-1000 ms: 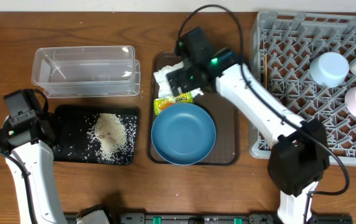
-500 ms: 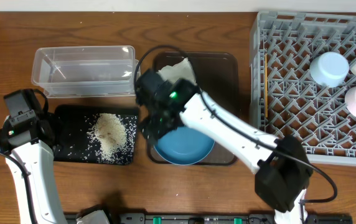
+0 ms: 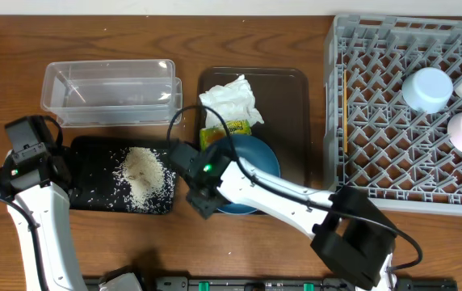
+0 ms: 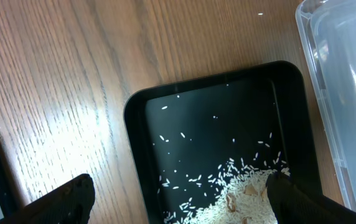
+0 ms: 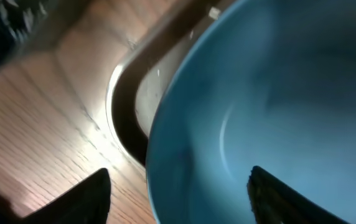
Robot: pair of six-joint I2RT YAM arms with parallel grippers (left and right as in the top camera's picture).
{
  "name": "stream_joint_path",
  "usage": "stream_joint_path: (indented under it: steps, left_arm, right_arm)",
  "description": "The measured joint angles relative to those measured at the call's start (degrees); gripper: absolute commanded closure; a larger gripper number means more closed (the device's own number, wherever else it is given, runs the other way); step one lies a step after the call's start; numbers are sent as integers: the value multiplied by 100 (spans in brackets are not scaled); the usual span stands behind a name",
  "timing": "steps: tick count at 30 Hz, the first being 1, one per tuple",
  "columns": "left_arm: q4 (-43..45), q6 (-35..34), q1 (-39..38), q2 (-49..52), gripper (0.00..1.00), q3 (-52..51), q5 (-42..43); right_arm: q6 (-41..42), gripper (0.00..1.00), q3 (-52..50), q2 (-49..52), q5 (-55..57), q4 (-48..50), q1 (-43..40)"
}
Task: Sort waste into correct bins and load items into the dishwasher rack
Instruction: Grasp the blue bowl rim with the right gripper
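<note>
Far left: left tool [image 4: 179,180] spread wide, empty, at the left end of the shallow black rectangular tray [image 3: 81,153] of loose white rice grains [image 3: 142,174]; leave parked. Centre: right tool [image 5: 179,180] parted astride the near-left rim of the large dark-blue round bowl [image 3: 259,158] on the dark brown serving tray [image 3: 291,97], nothing pinched yet. Seat the rim deep, clench squarely, lift level, then carry right to the big grey lattice dishwasher rack [image 3: 376,105].

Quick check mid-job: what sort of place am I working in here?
Most likely a staged dish-clearing station on a wooden table, not a real kitchen. A grey dishwasher rack fills the right side, and a black tray holding loose rice sits next to a clear tub.
</note>
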Motion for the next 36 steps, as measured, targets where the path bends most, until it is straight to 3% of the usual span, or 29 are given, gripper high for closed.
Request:
stream_joint_path:
  steps: [4,16,21,25,32,36]
  left_arm:
    - [0,0,0,2,9,0,0]
    - [0,0,0,0,9,0,0]
    - [0,0,0,2,9,0,0]
    - [0,0,0,0,9,0,0]
    - [0,0,0,2,9,0,0]
    - [-2,0,0,0,9,0,2]
  right_arm:
    - [33,64,-195,0,39,116,24]
    - [33,68,-415,-11,33,446,26]
    - [24,89,-778,-11,26,579,26]
    - [-11,99,-704,-48,173,584,26]
    - [17,99,109,-50,256,133,24]
    - [11,98,1117,-50,264,-409,-24]
